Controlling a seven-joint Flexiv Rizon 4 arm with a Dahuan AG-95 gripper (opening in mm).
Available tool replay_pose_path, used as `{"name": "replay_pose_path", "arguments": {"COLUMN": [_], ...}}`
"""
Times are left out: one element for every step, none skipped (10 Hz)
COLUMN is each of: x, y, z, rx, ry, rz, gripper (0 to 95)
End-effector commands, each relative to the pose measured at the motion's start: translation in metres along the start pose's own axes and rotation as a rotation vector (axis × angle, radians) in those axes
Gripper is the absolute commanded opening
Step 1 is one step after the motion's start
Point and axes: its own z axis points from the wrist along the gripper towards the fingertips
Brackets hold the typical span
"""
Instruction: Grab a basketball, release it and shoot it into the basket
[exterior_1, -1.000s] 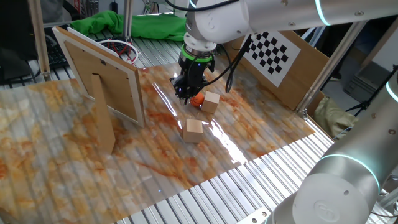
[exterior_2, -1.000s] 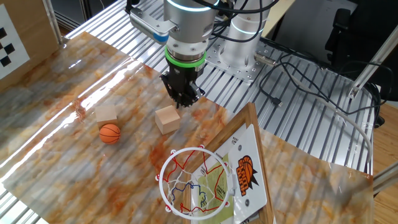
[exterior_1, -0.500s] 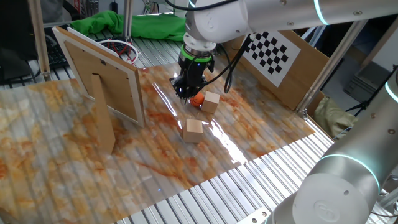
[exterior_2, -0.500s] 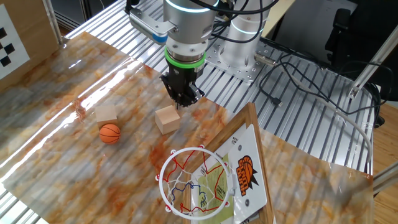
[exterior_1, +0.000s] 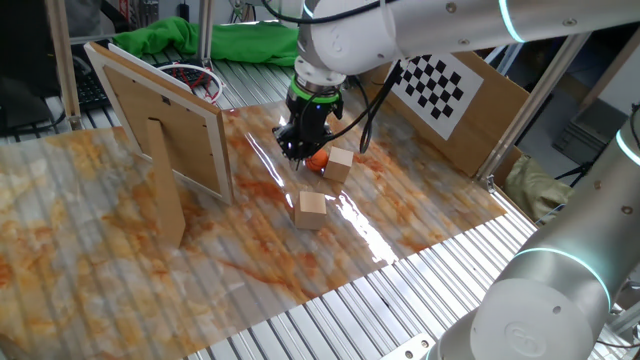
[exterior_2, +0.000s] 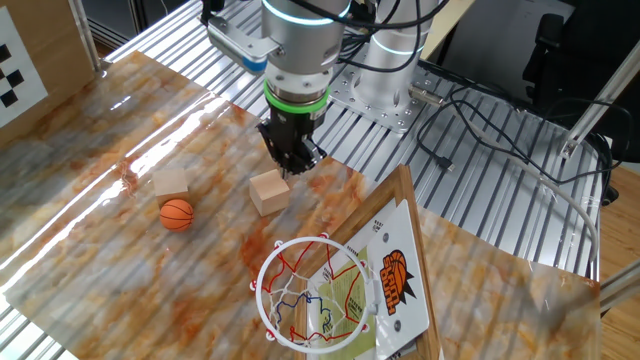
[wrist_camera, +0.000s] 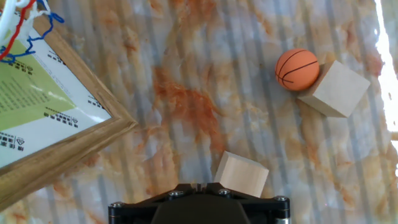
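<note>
The basketball (exterior_2: 177, 214) is a tiny orange ball lying on the marbled table, touching a tan cube (exterior_2: 171, 182). It also shows in the hand view (wrist_camera: 298, 69) at the upper right and in the one fixed view (exterior_1: 318, 161), partly behind the fingers. My gripper (exterior_2: 293, 162) hangs above the table with its fingers together and nothing between them, over the second cube (exterior_2: 269, 191) and apart from the ball. In the hand view the gripper (wrist_camera: 198, 185) sits at the bottom edge. The basket (exterior_2: 305, 292), a white hoop with netting, is fixed to the wood-framed panel (exterior_2: 400, 270).
A brown board with a checkerboard (exterior_1: 435, 85) leans at the table's far side. The second cube (wrist_camera: 240, 176) lies just under the hand. The panel's back and stand (exterior_1: 165, 135) rise at the left of the one fixed view. Green cloth (exterior_1: 230, 42) lies behind.
My gripper has shifted very slightly and stays closed. The ball and both cubes have not moved.
</note>
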Motion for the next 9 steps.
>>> {"name": "replay_pose_path", "arguments": {"x": [-0.003, -0.005, -0.008, -0.011, -0.014, -0.019, -0.023, -0.028, -0.036], "y": [-0.003, -0.006, -0.009, -0.011, -0.012, -0.013, -0.014, -0.016, -0.022], "z": [0.004, 0.01, 0.015, 0.018, 0.02, 0.023, 0.024, 0.025, 0.03], "rx": [-0.004, -0.009, -0.012, -0.013, -0.012, -0.006, -0.004, -0.005, -0.009], "ry": [0.013, 0.014, 0.014, 0.016, 0.017, 0.028, 0.033, 0.035, 0.036], "rz": [0.036, 0.051, 0.086, 0.134, 0.177, 0.222, 0.254, 0.292, 0.345], "gripper": [0.0, 0.0, 0.0, 0.0, 0.0, 0.0, 0.0, 0.0, 0.0]}}
